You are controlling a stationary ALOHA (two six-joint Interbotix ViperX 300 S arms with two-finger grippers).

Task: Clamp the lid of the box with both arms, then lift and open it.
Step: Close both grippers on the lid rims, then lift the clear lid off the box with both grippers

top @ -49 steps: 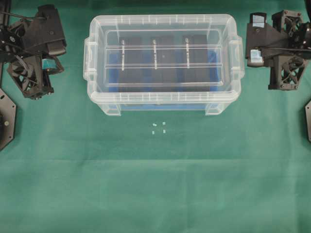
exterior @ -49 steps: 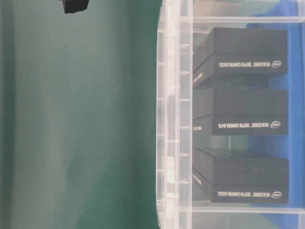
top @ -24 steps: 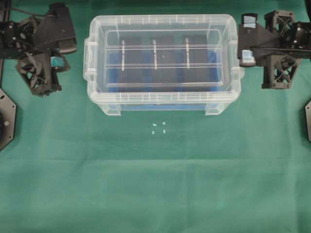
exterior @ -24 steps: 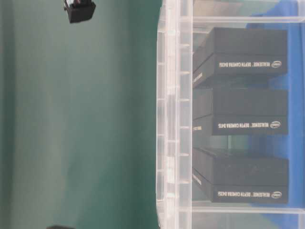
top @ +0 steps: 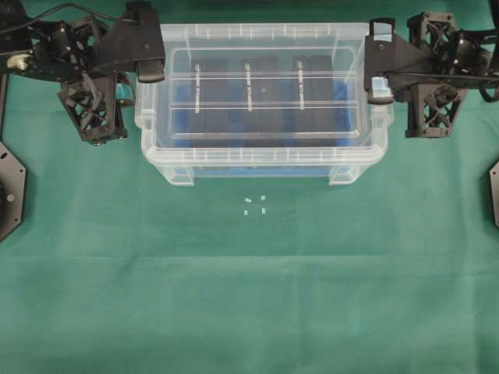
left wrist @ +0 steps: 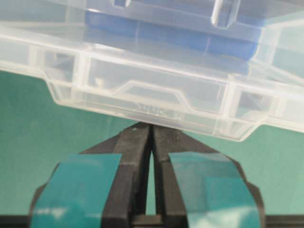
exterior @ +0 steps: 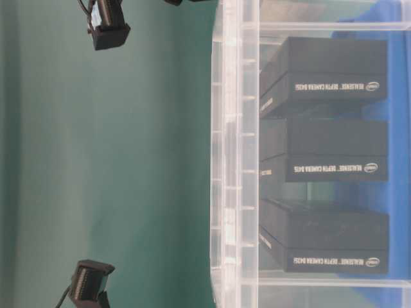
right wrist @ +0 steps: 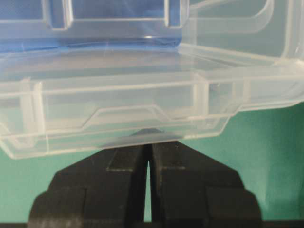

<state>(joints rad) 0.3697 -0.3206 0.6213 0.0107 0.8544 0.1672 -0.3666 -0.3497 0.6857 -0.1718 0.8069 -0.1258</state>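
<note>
Task status: not started proper. Lid (top: 263, 93) sits flat on the box (top: 262, 160), seated all round as far as you can see; nothing clamped, nothing lifted.

Left pincer (left wrist: 152, 130): teal-taped fingers pressed together, tips just under the moulded side handle (left wrist: 152, 97) at box's left end; contact w/ plastic can't be told. Holds nothing.

Right pincer (right wrist: 148, 137): fingers pressed together, tips just below the right-end handle ledge; holds nothing.

Left to do, by your judgement: spread both pincers, get them onto the lid edge at each end, clamp, raise together, open.

Contents: three black slim cases (exterior: 324, 163) side by side on a blue base, seen through the clear wall.

Surface: bench w/ green cloth (top: 249, 296), a few faint creases. Small cluster of white bits (top: 255, 205) just in front of box, apart from it. Room beyond the cloth: not shown.
</note>
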